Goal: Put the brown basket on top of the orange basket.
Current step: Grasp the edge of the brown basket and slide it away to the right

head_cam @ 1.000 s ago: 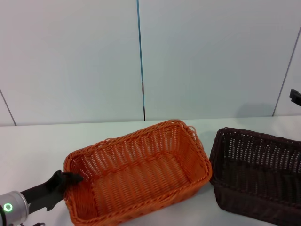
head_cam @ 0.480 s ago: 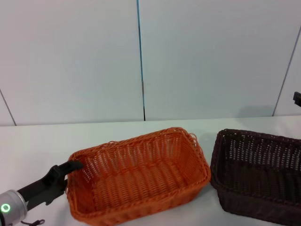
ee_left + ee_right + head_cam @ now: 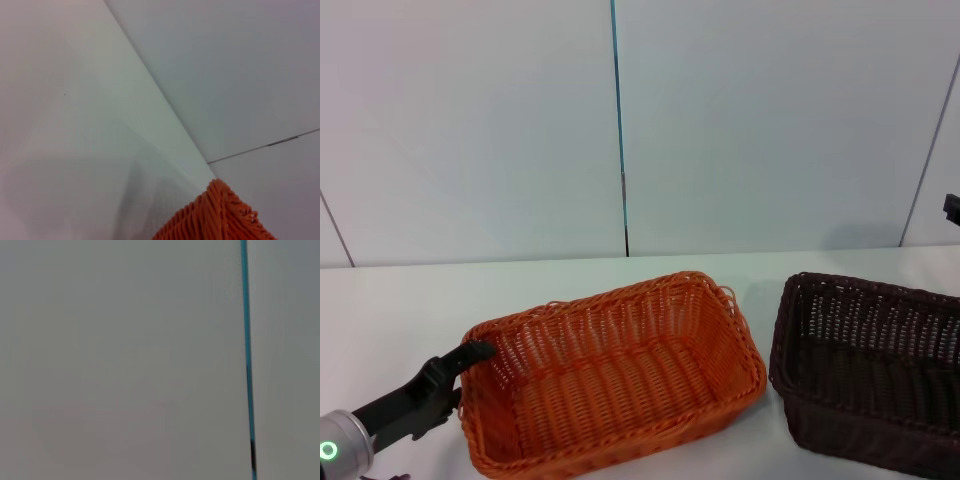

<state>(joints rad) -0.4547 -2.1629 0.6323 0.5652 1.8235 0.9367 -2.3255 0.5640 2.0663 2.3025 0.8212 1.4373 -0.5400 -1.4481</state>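
While the left hand [image 3: 470, 352] opens at its rim, one orange basket [image 3: 620, 380], one brown basket [image 3: 870, 375] beside.

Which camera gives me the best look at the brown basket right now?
The head view. It shows the brown basket on the table, beside the orange basket and apart from it, though its right end is cut off by the frame edge. The left wrist view shows only an orange basket corner; the right wrist view shows only wall.
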